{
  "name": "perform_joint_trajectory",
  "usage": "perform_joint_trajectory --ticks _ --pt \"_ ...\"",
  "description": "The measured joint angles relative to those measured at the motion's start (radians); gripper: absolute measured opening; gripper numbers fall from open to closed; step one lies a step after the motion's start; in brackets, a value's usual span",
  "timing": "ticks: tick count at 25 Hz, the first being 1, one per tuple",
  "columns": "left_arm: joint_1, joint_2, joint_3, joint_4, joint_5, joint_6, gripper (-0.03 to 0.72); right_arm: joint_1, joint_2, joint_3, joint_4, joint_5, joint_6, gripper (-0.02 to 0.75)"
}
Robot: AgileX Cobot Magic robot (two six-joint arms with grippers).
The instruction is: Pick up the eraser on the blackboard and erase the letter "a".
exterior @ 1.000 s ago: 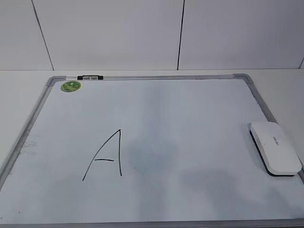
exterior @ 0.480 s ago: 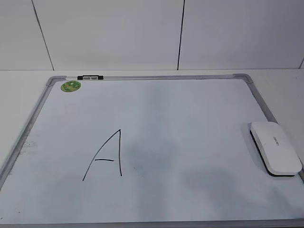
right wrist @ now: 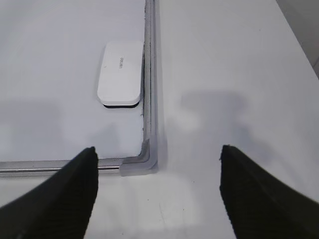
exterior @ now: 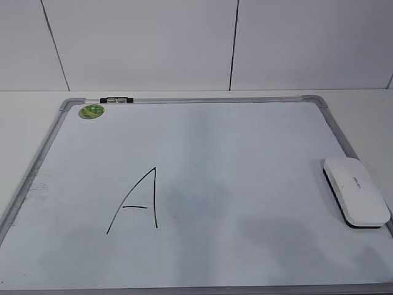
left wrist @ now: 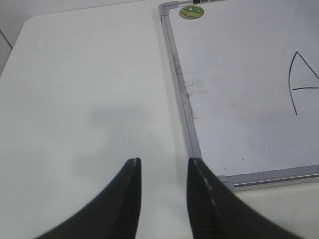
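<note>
The white eraser (exterior: pixel 356 192) lies on the blackboard (exterior: pixel 202 100) at its right edge, against the grey frame. It also shows in the right wrist view (right wrist: pixel 120 73). My right gripper (right wrist: pixel 157 149) is wide open and empty, above the table by the board's near right corner (right wrist: pixel 142 162), short of the eraser. My left gripper (left wrist: pixel 164 160) is open and empty, above the table by the board's near left corner (left wrist: pixel 182 99). No small lowercase "a" shows; only a large capital "A" (exterior: pixel 138 203) is on the board. Neither gripper shows in the exterior view.
A small black-and-white marker (exterior: pixel 116 99) lies on the board's far frame. A round green sticker (exterior: pixel 91 111) is at the far left corner. A faint grey smudge (exterior: pixel 190 196) lies right of the capital "A". White table (left wrist: pixel 75 99) surrounds the board.
</note>
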Motion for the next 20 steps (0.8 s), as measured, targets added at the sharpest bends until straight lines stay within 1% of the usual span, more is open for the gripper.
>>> perform_joint_trajectory --ticks 8,20 --pt "0.078 0.000 0.000 0.000 0.000 0.000 0.235 -0.058 0.000 0.000 0.000 0.000 0.000 0.576" --pt "0.082 0.000 0.000 0.000 0.000 0.000 0.235 -0.063 0.000 0.000 0.000 0.000 0.000 0.576"
